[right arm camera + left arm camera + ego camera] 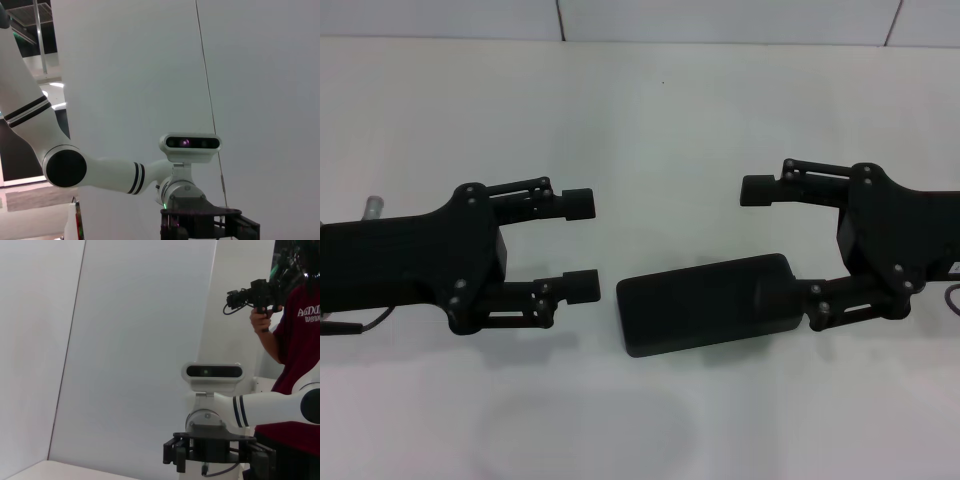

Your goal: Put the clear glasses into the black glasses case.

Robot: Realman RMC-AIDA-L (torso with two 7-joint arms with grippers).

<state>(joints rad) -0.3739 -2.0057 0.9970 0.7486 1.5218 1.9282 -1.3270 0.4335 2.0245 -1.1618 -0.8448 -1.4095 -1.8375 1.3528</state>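
White table [660,120], closed black glasses case [708,303], both tools spread wide, white walls

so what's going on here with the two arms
Both grippers hover open over the white table, facing each other. The black glasses case lies shut between them, nearer the right gripper, whose lower finger reaches to the case's end; whether it touches is unclear. The left gripper holds nothing. The clear glasses are not to be seen.
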